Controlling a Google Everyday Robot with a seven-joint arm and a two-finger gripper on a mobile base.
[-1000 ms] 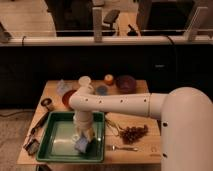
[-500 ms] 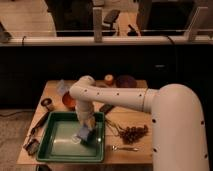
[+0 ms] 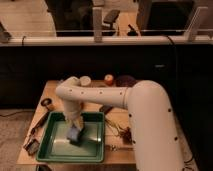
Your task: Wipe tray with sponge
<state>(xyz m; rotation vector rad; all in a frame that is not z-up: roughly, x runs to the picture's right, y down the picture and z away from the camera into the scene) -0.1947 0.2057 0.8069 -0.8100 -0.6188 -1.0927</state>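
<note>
gripper (image 3: 75, 128): down inside your tray (image 3: 94, 141), left of centre
jaws: pinching the sponge (image 3: 74, 135), as far as you can see
sponge: on tray floor, at gripper tip
tray: front of table (image 3: 51, 91), arm crosses its back rim

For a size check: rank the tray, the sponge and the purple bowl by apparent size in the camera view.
1. tray
2. purple bowl, partly behind the arm
3. sponge, at the gripper inside the tray
</note>
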